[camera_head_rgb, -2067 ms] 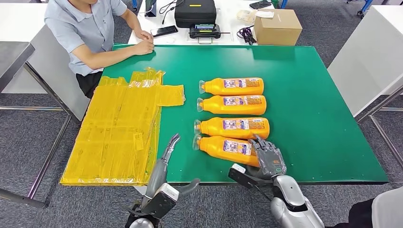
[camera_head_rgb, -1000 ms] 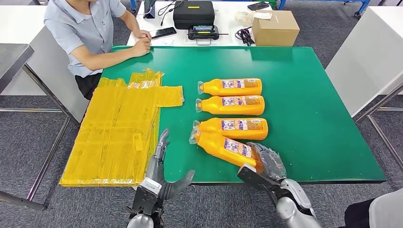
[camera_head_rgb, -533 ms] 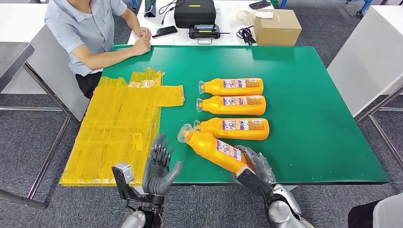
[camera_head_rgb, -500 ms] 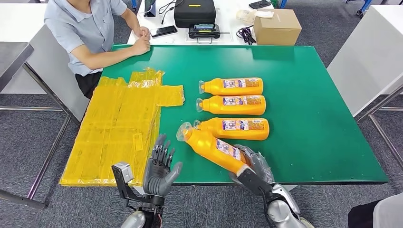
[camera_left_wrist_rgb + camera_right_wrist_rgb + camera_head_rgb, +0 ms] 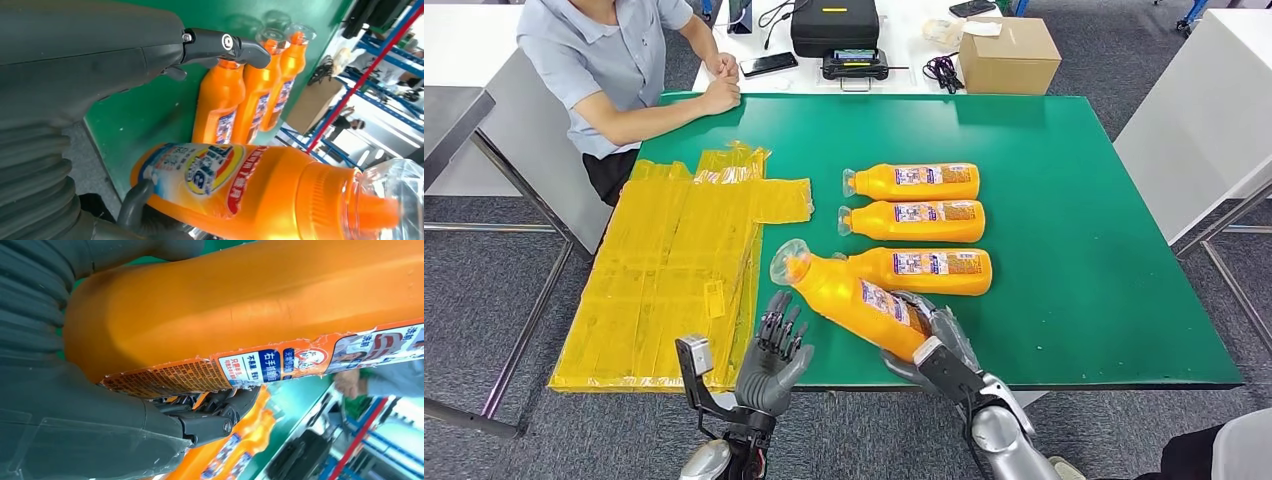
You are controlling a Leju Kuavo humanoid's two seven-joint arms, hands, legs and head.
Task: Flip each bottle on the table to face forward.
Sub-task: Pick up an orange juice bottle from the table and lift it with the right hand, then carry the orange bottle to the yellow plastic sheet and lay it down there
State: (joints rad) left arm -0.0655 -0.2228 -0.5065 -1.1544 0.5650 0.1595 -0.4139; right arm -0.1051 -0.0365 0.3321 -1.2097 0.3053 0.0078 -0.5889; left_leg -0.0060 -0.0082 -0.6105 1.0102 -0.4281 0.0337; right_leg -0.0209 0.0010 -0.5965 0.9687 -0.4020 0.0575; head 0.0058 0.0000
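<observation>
Four orange detergent bottles here. Right hand has hold of the nearest bottle around its base end, fingers wrapped round the body, and it's raised off the green desk, tilted with the clear cap pointing up and to the far left. Label faces up in the head view.

Left hand is near the desk's front edge, just left of the held bottle, fingers spread apart and gripping nothing.

Remaining three bottles lie flat in a row past the held one, caps to the left, labels up.

Yellow plastic sheet covers the left side of the desk. Person sits at the far left corner, arms resting on the edge.
</observation>
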